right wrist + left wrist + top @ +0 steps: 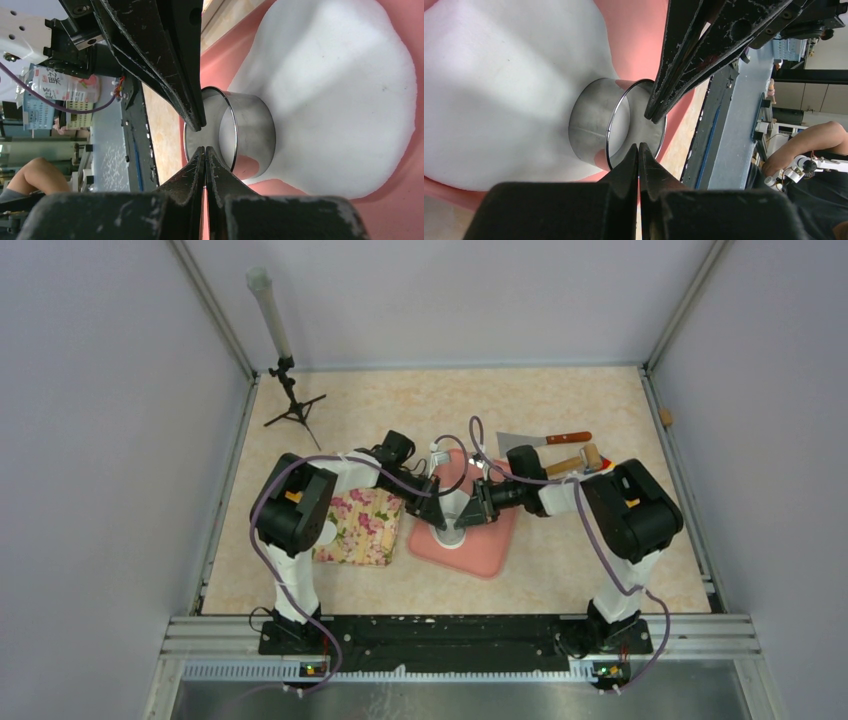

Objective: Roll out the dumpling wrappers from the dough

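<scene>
Dough (499, 90) already flat, ring cutter (591, 125) on its margin. Left end effector (639, 147) and right end effector (205, 150), both shut and empty, tips at its rim. One wrapper visible already.

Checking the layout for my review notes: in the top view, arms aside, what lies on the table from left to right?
Black tripod stand → floral-print box → pink board → wooden-handled scraper → small tan object by the right rail.
</scene>
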Available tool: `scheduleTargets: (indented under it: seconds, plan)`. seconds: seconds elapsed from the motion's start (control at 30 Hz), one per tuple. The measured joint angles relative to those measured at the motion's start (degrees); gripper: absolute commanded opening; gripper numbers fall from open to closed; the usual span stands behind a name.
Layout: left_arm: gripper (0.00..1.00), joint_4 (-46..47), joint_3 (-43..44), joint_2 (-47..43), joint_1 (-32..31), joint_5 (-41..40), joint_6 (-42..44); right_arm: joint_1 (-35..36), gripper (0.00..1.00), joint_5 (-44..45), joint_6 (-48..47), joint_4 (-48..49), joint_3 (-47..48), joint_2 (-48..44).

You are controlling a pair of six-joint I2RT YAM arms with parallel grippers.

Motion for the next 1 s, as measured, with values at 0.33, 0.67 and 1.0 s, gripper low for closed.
scheduleTargets:
  seconds: [0.33, 0.67, 1.0]
  plan:
    - [0.0, 0.1, 0.8, 1.1, -0.3, -0.8, -1.5, -0.5, 0.0, -1.2, -0.2, -0.6, 1.0, 1.4]
    - [0.0, 0.1, 1.3, 1.6, -0.5, -1.0, -1.9, -0.8, 0.0, -2.2, -0.8, -1.6, 2.0, 2.3]
    - [0.0, 0.1, 1.4, 1.7, -0.6, -1.2, -2.1, -0.8, 0.0, -2.5, -1.2, -1.9, 2.2, 2.6]
